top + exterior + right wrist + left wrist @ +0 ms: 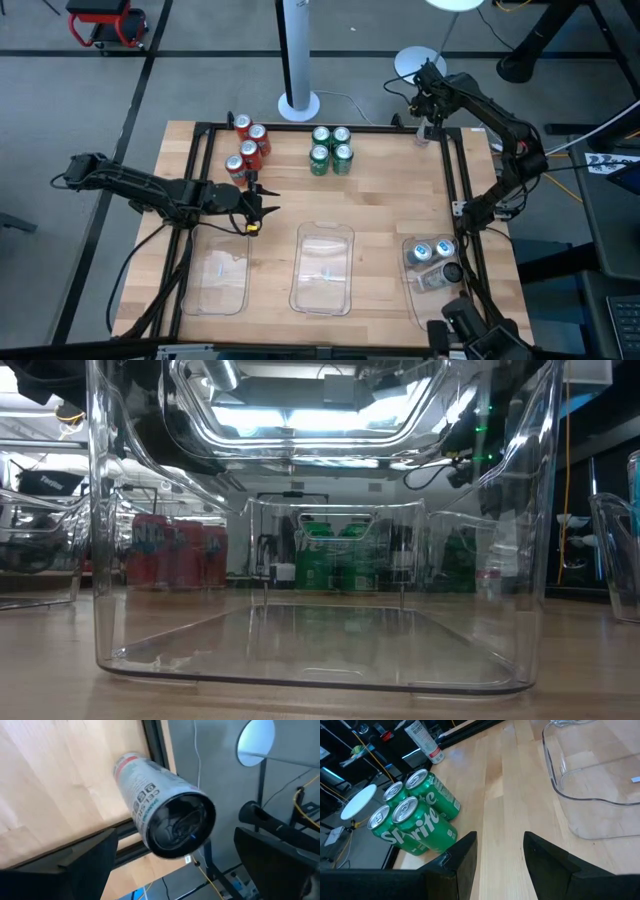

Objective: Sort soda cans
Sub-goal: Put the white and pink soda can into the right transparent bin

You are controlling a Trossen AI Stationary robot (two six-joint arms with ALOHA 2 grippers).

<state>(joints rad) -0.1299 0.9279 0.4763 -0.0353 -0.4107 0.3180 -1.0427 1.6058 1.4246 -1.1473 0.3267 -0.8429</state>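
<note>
Four red cans (248, 148) stand in a cluster at the far left of the table, and four green cans (331, 150) (415, 817) stand together at the far middle. My left gripper (255, 208) (500, 842) is open just on the near side of the red cans and touches nothing. A white-silver can (423, 136) (160, 802) stands at the far right corner. My right gripper (425, 120) (175, 837) hovers over it, open, with one finger on either side and clear of it. More silver-blue cans (430, 250) sit in the right tray (412, 290).
Three clear plastic trays line the near side: left (218, 280), middle (323, 268) (320, 670) and right. A black frame rail (460, 170) runs round the table edges. Bare wood lies between the cans and the trays. A white pole base (298, 104) stands beyond the far edge.
</note>
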